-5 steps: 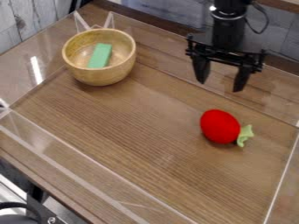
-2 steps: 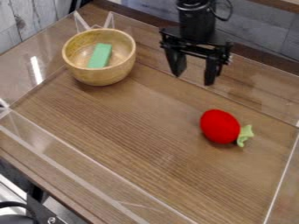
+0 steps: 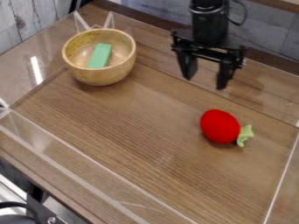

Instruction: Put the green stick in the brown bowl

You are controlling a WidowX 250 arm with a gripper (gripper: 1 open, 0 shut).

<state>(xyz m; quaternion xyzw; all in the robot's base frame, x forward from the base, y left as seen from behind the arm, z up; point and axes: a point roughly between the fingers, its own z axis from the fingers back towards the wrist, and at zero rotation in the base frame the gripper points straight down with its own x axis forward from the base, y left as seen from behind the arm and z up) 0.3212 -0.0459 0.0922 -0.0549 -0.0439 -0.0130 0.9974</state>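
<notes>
The green stick (image 3: 98, 55) lies flat inside the brown bowl (image 3: 100, 73), which stands at the back left of the wooden table. My gripper (image 3: 207, 77) hangs pointing down over the back middle of the table, well to the right of the bowl. Its black fingers (image 3: 225, 73) are spread open with nothing between them.
A red strawberry-like toy (image 3: 221, 126) with a green leaf lies on the table at the right, in front of the gripper. Clear plastic walls (image 3: 35, 52) fence the wooden tabletop (image 3: 128, 140) on all sides.
The gripper swung left toward the bowl and then came back to the right, ending a little left of where it was a second ago. It stayed open. The stick has not moved.
</notes>
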